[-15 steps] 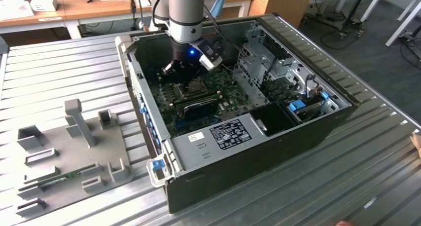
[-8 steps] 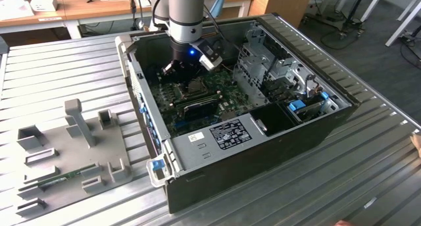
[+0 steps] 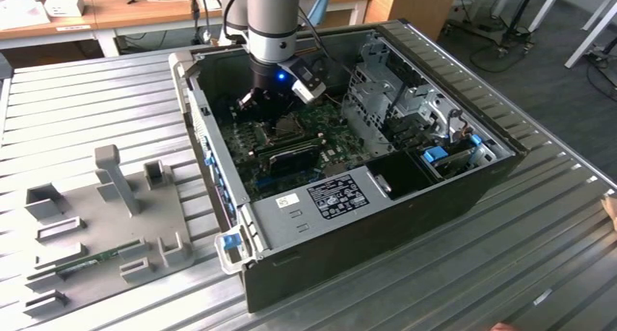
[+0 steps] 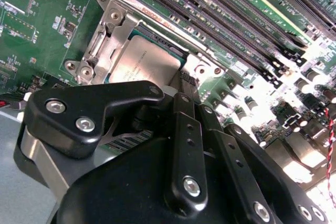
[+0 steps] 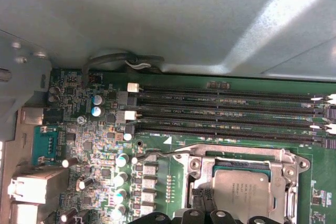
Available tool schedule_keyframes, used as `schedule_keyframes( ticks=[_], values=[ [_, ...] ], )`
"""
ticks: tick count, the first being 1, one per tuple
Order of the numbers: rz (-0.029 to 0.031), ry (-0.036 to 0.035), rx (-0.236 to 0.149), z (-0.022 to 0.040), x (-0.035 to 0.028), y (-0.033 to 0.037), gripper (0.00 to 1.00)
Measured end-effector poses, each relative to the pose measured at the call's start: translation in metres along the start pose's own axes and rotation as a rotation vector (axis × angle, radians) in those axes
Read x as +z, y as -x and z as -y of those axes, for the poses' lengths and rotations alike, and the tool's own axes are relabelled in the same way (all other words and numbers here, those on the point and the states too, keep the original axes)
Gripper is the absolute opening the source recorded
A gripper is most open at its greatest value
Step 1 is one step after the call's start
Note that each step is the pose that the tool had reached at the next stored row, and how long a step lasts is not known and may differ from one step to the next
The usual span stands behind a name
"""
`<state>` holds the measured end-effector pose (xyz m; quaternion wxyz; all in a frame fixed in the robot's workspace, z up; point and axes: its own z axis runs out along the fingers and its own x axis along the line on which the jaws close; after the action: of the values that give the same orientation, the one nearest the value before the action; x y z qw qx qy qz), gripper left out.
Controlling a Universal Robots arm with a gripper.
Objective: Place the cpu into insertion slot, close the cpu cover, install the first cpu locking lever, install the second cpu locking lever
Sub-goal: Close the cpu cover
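The arm reaches down into an open computer case (image 3: 415,222) that stands on a ribbed metal table (image 3: 550,230). In the exterior view the gripper (image 3: 274,113) hangs over the green board (image 3: 333,125), toward eleven o'clock of the case's opening. A grey tray of holders (image 3: 106,230) lies on the table at eight o'clock from the case. In both wrist views the chip (image 4: 144,62) sits in the socket (image 5: 206,199). The silver cover (image 5: 236,153) lies around it, and the chip's pale top shows through the cut-out. Long black memory slots (image 5: 226,111) run just beside the socket. The gripper is close by the chip's edge; I cannot tell whether it touches, but it is pressed together.
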<state>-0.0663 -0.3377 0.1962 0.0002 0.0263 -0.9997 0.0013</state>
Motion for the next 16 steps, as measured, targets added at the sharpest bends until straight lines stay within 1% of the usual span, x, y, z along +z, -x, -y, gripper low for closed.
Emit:
schedule_keyframes(
  ticks=[16],
  values=[
    [0.0002,0.0003,0.0,-0.0014,-0.0001,-0.0003,0.1]
  ],
)
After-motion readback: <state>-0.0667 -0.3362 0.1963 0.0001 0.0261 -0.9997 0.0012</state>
